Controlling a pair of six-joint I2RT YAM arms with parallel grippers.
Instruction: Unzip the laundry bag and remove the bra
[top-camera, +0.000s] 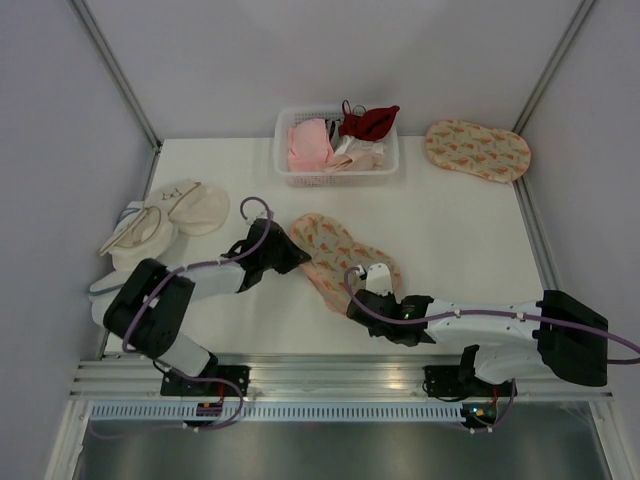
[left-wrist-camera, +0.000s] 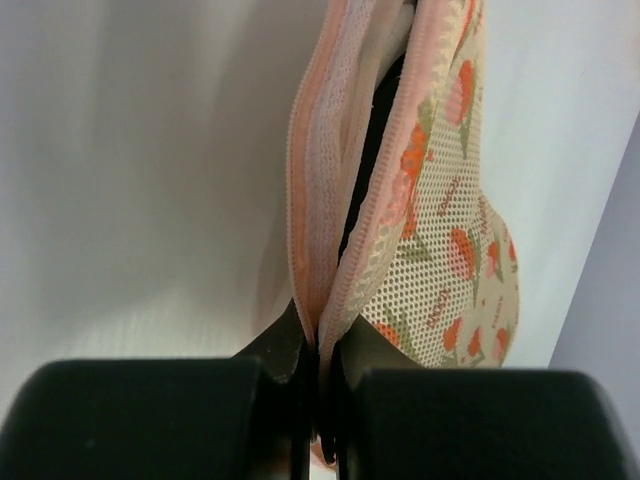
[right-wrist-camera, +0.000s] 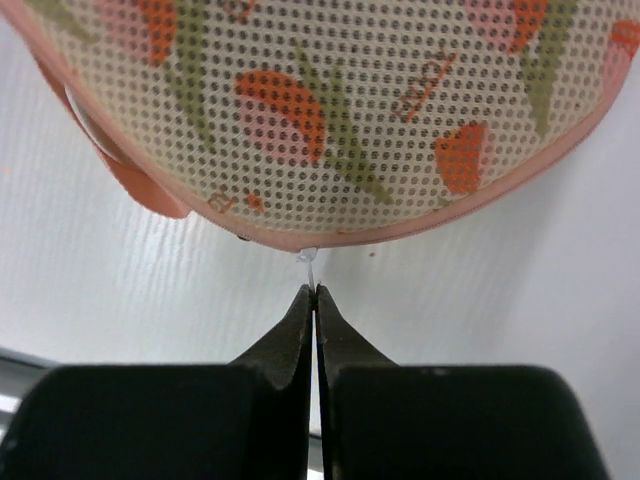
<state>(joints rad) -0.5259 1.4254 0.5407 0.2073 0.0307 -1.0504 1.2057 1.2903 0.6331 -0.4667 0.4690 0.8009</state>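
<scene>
The laundry bag lies in the middle of the table, peach with an orange flower print. My left gripper is shut on the bag's zip edge at its far left end; the left wrist view shows the pink edge pinched between the fingers. There the bag gapes open, and the black bra shows in the gap. My right gripper is at the bag's near end. In the right wrist view it is shut on a thin clear zip pull hanging from the bag's rim.
A white basket at the back holds a pink garment and a dark red garment. A second printed pouch lies at the back right. Cream-white pouches lie at the left edge.
</scene>
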